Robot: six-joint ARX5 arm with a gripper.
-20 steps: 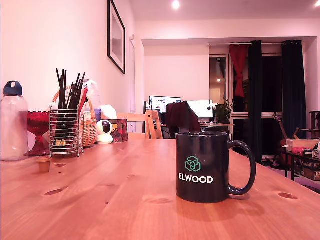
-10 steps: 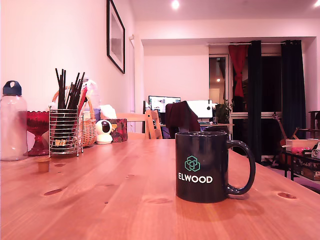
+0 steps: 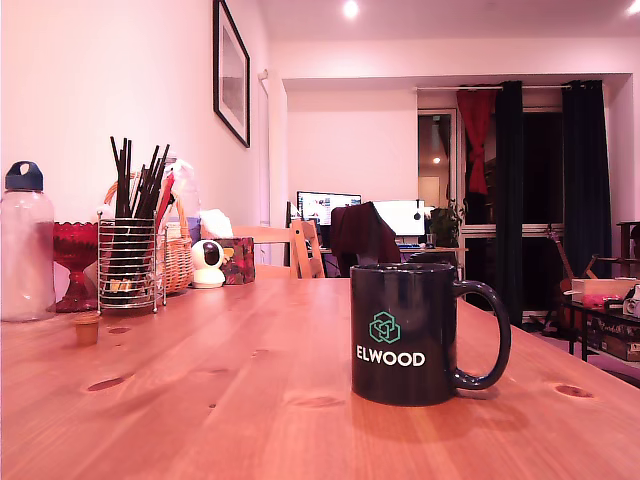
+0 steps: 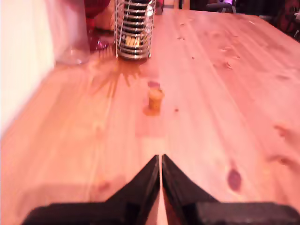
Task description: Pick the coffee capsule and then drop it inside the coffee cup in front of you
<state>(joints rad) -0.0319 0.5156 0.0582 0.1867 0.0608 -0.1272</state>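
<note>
Wooden table, gripper low over it, jaws together, empty, coffee capsule upright ahead, untouched

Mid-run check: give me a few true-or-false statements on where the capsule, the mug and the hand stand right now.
1. The coffee capsule stands on the table, outside the coffee cup. True.
2. The hand is holding the capsule. False: its fingers are together and empty, with the capsule on the wood ahead of them.
3. The cup lies on its side. False: it stands upright, handle toward the exterior view's right.
4. The wire holder stands beyond the capsule as seen from the hand. True.
5. The capsule is on the exterior view's right of the cup. False: it is far to the left.
</note>
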